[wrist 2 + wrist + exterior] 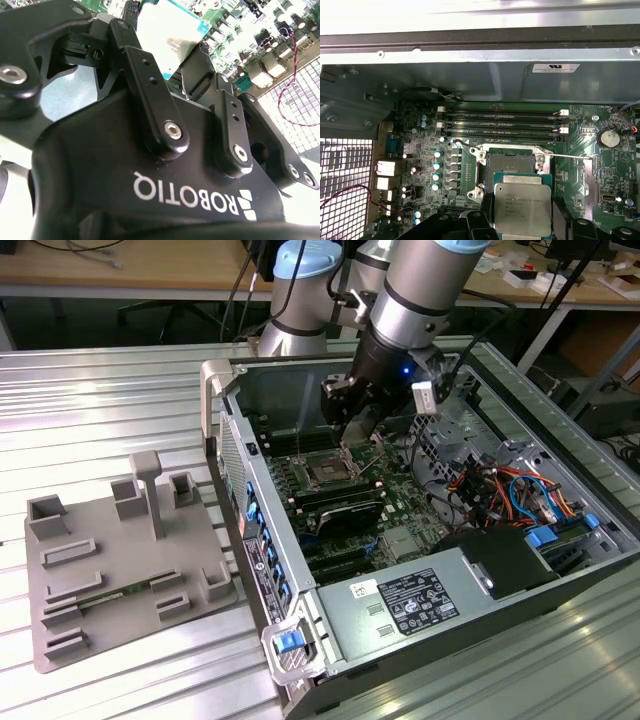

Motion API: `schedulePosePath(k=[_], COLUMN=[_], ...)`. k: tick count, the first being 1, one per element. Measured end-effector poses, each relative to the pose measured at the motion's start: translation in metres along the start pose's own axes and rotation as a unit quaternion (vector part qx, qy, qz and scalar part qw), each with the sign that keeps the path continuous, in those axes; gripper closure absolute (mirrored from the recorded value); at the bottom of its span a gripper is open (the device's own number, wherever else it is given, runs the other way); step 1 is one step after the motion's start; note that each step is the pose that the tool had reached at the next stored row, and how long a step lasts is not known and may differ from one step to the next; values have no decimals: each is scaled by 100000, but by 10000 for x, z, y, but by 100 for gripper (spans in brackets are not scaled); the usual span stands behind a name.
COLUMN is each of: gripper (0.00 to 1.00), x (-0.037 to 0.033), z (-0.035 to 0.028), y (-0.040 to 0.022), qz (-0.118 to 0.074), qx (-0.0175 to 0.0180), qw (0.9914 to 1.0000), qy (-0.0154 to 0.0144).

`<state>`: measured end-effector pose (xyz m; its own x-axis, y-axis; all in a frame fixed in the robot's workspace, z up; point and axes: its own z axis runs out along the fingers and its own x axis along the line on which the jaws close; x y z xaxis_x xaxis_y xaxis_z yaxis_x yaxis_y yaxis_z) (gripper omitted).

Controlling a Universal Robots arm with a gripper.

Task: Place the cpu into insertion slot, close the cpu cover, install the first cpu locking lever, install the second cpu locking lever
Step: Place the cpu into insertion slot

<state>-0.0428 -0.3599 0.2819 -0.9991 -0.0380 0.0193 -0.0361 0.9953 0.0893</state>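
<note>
- Hovering inside the open computer case (228, 400), the gripper (352, 430) hangs just above the insertion slot (328, 472) in the exterior view.
- Second wrist view: black fingers (145, 65) pinch the cpu (167, 35) by its edges over the green circuit board (227, 25).
- First wrist view: the cpu (522, 202), silver top up, sits clamped between the jaws at the near edge of the insertion slot (510, 162), not seated in it.

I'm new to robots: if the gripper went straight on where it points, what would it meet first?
Likely the insertion slot, met first by the cpu that the gripper holds; how well they line up is hard to judge.
</note>
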Motion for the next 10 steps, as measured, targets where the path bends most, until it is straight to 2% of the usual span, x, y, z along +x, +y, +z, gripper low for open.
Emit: schedulePosePath(k=[10], gripper=[45], x=[4], z=[28], y=[-2], qz=[-3], qx=[0], qw=[100000], qy=[0])
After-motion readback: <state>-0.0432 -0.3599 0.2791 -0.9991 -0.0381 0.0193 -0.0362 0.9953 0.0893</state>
